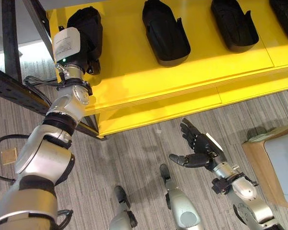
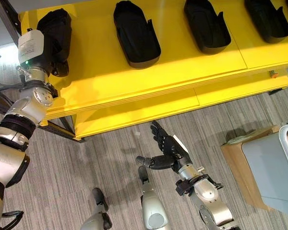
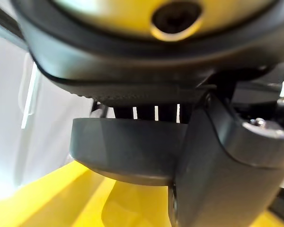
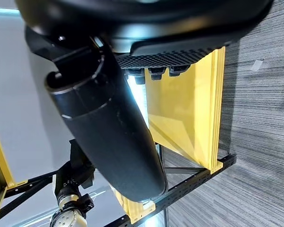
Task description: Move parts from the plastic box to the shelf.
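Note:
At the left end of the yellow shelf [image 1: 134, 76], my left hand [image 1: 69, 45] grips a black moulded part [image 1: 89, 26] that rests on the shelf top. The left wrist view has the same part [image 3: 128, 149] clamped between the fingers [image 3: 156, 112] and the thumb [image 3: 217, 165]. Four more black parts [image 1: 164, 31] [image 1: 233, 24] [image 1: 285, 12] lie in a row further right on the shelf. High over the floor in front of the shelf, my right hand [image 1: 198, 146] is open, fingers straight, and holds nothing. Its thumb [image 4: 109, 127] fills much of the right wrist view.
A pale plastic box [image 2: 271, 165] sits on a brown stand [image 1: 257, 160] at the far right. A dark metal rack frame [image 1: 12, 88] runs beside the shelf's left end. A lower yellow shelf level [image 1: 149, 112] lies under the top one. Striped carpet [image 1: 134, 158] covers the floor.

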You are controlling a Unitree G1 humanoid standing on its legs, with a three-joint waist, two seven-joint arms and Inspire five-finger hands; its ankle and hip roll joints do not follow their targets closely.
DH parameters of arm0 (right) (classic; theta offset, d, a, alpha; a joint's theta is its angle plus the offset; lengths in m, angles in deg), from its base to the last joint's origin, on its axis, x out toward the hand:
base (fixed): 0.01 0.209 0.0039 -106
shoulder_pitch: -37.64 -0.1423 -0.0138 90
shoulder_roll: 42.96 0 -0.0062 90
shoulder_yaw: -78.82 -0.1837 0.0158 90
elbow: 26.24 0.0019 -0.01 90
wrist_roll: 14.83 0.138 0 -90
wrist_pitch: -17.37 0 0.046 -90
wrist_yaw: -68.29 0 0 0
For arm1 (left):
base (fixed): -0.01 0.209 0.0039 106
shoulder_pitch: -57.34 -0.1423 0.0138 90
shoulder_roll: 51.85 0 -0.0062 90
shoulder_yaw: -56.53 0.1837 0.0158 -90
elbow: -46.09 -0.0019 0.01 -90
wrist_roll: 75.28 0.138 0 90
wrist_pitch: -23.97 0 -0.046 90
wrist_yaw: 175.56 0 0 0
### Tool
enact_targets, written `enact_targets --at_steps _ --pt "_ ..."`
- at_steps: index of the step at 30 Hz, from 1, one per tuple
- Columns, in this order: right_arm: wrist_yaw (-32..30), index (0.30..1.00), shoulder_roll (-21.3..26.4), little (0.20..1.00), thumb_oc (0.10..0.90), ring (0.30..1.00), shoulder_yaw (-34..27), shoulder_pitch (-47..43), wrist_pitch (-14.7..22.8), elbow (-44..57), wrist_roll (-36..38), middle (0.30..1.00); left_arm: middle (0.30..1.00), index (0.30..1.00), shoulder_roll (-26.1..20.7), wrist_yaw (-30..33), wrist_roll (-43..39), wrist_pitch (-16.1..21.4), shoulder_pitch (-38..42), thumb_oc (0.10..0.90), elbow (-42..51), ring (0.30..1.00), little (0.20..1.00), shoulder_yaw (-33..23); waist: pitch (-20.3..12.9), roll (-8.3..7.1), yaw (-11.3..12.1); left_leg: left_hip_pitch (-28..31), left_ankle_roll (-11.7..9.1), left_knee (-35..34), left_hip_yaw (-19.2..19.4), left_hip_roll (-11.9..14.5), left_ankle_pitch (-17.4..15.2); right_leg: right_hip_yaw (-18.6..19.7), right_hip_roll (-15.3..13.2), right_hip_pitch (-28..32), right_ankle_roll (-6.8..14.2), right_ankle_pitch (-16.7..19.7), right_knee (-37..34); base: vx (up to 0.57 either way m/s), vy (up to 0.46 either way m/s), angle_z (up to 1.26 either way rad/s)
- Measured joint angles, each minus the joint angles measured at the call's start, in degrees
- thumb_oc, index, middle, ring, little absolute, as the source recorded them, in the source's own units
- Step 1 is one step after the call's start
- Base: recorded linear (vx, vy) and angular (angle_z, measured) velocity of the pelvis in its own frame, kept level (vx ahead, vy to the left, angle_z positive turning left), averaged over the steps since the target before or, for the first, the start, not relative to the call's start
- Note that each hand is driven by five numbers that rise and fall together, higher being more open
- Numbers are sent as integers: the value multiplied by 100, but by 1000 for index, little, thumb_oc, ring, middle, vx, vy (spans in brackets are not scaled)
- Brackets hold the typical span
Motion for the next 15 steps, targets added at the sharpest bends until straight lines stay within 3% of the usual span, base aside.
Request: enact_targets --at_steps 5,6,7,15 --pt "4 1000 0 1000 900 1000 -1 26 0 7 0 1000 300 300 8 -53 1 -4 13 400 -35 300 300 0 0 0 -4 -6 0 13 -10 0 0 -7 -2 0 -1 0 11 0 0 0" --pt "7 1000 0 1000 900 1000 -1 25 0 7 1 1000 616 616 26 -70 2 -2 32 625 -74 616 616 4 0 0 -3 -8 0 16 -14 -1 0 -9 -3 0 -1 0 14 0 0 0" --pt "13 1000 0 1000 900 1000 -1 28 0 7 1 1000 1000 1000 47 -98 1 -6 63 900 -128 1000 1000 5 0 0 -3 -13 0 20 -22 -1 0 -14 -3 0 -1 -1 17 0 0 0" --pt "71 1000 12 1000 900 1000 -3 37 -1 11 1 1000 1000 1000 244 -806 6 -99 123 900 -485 1000 1000 71 0 0 0 -60 1 91 -53 1 -1 -21 -6 -57 -17 -44 135 0 0 0"
